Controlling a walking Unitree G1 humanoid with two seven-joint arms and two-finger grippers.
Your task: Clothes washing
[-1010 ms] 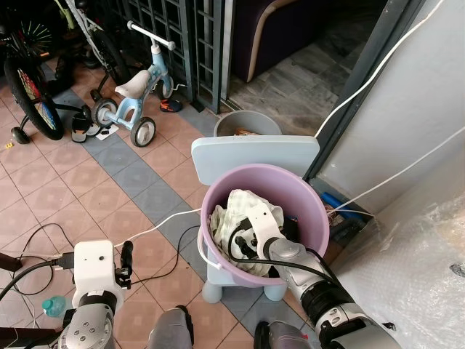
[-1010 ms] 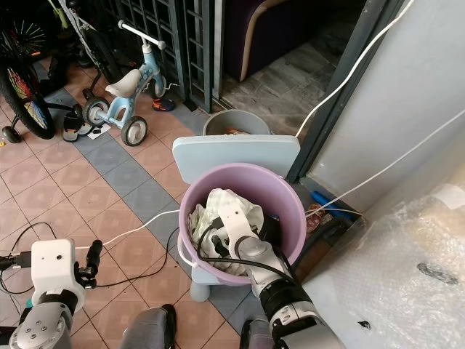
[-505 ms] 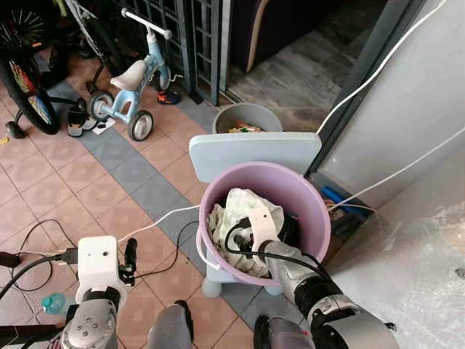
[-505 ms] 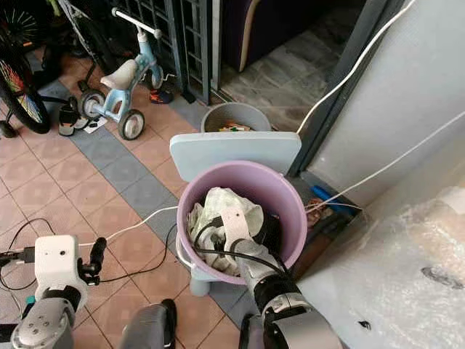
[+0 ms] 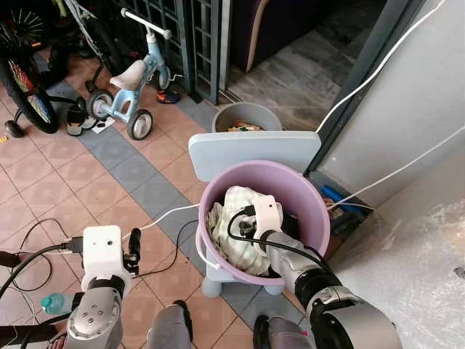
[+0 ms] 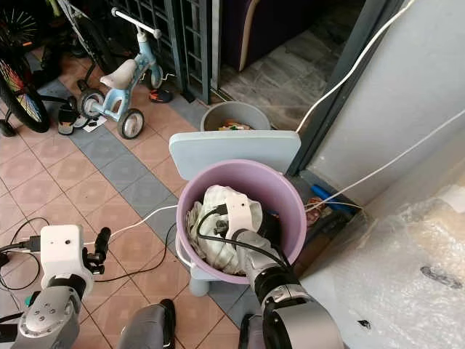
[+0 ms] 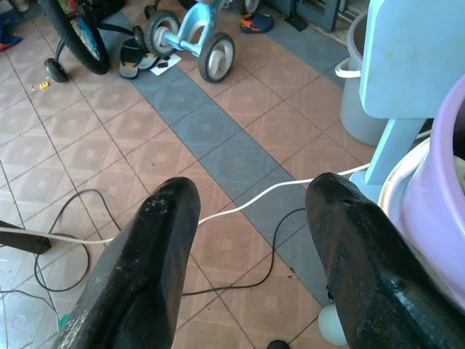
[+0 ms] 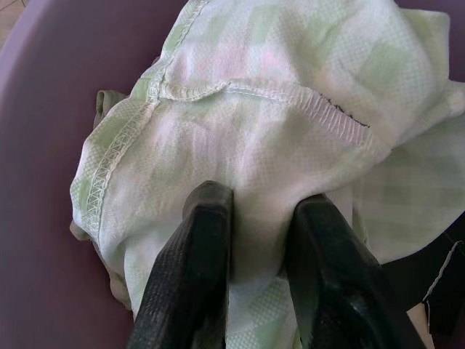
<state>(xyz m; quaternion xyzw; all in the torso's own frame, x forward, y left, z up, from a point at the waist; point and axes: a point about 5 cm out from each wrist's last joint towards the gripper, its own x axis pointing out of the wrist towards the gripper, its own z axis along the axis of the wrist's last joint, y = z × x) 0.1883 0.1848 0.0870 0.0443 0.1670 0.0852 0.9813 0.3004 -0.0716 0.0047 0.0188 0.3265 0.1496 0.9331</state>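
A: Biggest first. Why is the round lilac plastic tub (image 5: pixel 312 207) up on the pale blue plastic child's chair (image 5: pixel 251 149)?

B: Likely to lift it into arm's reach. It sits on the seat, against the backrest, over the tiled floor (image 5: pixel 94 182).

A: And the laundry?

B: A crumpled pale green-and-white checked cloth (image 8: pixel 290 94) lies inside the tub, with a dark garment (image 8: pixel 429 291) beside it.

A: Right tool (image 8: pixel 258 243)?

B: Down in the tub, both black fingers (image 8: pixel 192 262) pinched on a fold of the checked cloth. Looks like a grip for lifting it out.

A: Left tool (image 7: pixel 251 218)?

B: Low at the robot's side, fingers apart, holding nothing; idle. Below it a thin white cable (image 7: pixel 247 200) crosses the tiles.
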